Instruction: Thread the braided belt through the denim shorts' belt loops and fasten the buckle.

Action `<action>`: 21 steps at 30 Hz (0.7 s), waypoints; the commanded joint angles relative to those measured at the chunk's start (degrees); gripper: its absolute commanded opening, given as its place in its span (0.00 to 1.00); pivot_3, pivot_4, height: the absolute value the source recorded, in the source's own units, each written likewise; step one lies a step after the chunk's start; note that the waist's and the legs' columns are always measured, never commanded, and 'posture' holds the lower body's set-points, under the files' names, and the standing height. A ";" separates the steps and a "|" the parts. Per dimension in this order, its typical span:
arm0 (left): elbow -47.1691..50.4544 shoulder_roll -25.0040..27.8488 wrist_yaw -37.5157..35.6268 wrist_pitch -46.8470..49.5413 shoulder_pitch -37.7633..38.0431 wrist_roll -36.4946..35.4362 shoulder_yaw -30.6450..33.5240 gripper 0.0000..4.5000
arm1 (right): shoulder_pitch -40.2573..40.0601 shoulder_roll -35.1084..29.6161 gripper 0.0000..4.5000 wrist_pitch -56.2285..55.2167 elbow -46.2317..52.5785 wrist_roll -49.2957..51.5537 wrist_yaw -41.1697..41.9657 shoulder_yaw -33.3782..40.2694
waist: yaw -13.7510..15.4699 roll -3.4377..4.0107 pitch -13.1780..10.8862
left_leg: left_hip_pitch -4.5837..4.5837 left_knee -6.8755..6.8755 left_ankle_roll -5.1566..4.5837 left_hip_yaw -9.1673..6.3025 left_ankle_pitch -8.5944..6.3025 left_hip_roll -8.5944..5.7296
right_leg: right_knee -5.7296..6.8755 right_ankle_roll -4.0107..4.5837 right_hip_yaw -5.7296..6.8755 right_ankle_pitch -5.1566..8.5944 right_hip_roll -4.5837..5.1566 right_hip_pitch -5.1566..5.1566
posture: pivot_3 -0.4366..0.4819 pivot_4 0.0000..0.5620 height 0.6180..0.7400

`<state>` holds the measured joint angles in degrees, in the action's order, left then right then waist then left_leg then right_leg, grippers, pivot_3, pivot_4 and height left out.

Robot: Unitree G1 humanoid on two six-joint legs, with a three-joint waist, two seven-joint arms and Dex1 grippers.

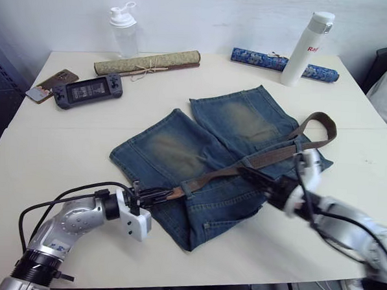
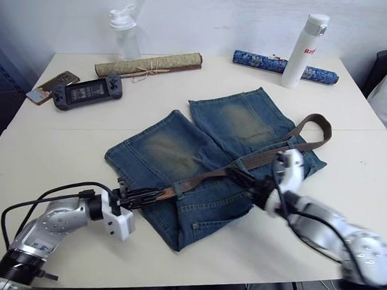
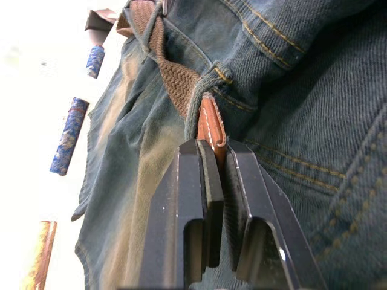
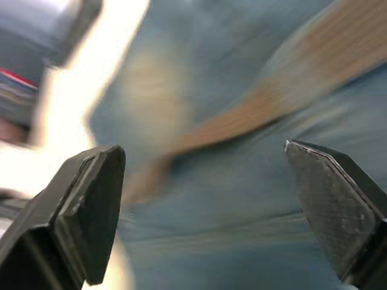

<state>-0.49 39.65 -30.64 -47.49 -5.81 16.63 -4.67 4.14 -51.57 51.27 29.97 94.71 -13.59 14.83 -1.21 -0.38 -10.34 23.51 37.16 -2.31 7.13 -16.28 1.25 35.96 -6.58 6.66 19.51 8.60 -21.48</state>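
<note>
The denim shorts [image 1: 212, 165] lie flat mid-table, waistband toward me. The braided belt [image 1: 271, 157] runs along the waistband and doubles back in a bend at the right [image 1: 323, 120]. Its tan leather end tab [image 3: 213, 130] sticks out of a belt loop [image 3: 208, 90] at the waistband's left end. My left gripper [image 1: 157, 196] is shut on that tab, seen close in the left wrist view [image 3: 219, 148]. My right gripper [image 1: 253, 174] hovers open over the belt and waistband at mid-right, its fingers wide apart [image 4: 202, 163]. The buckle is out of view.
At the back stand a clear shaker bottle [image 1: 123, 31] and a white bottle [image 1: 306, 47], with a tan rolled mat [image 1: 148, 63] and a blue rolled mat [image 1: 266, 60]. A game console [image 1: 87, 91] and a phone [image 1: 50, 84] lie back left.
</note>
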 commanded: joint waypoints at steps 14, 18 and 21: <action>-11.34 6.46 6.21 -6.87 8.70 -7.68 12.90 0.00 | 4.69 7.24 1.00 -0.15 -11.78 -42.65 15.28 -9.45 | -0.36 -0.12 0.06 | -0.13 0.01 0.21 0.14 0.07 0.15 | 0.07 0.01 0.22 0.00 -0.10 0.00 | 0.48 0.27 0.82; -23.17 11.14 10.26 -10.41 10.20 -5.44 18.85 0.00 | 5.09 9.39 1.00 3.09 -11.45 -43.74 15.53 -9.27 | -0.42 -0.32 0.18 | -0.18 -0.01 0.20 0.14 0.00 0.17 | 0.06 0.02 0.23 0.00 -0.08 0.02 | 0.48 0.27 0.82; -32.47 15.21 15.67 -12.56 9.61 -0.93 21.89 0.00 | 5.52 11.12 1.00 4.35 -10.96 -44.49 15.73 -8.86 | -0.36 -0.43 0.25 | -0.21 -0.01 0.21 0.13 -0.12 0.22 | 0.06 0.03 0.23 0.00 -0.04 0.02 | 0.48 0.27 0.82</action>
<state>-26.63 51.92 -19.29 -59.19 3.92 12.82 13.16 10.26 -41.60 53.66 18.89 50.77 1.94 6.05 -1.57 -0.81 -10.09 23.30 37.15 -2.10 7.26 -16.43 1.46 36.03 -6.55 6.89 19.51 8.56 -21.46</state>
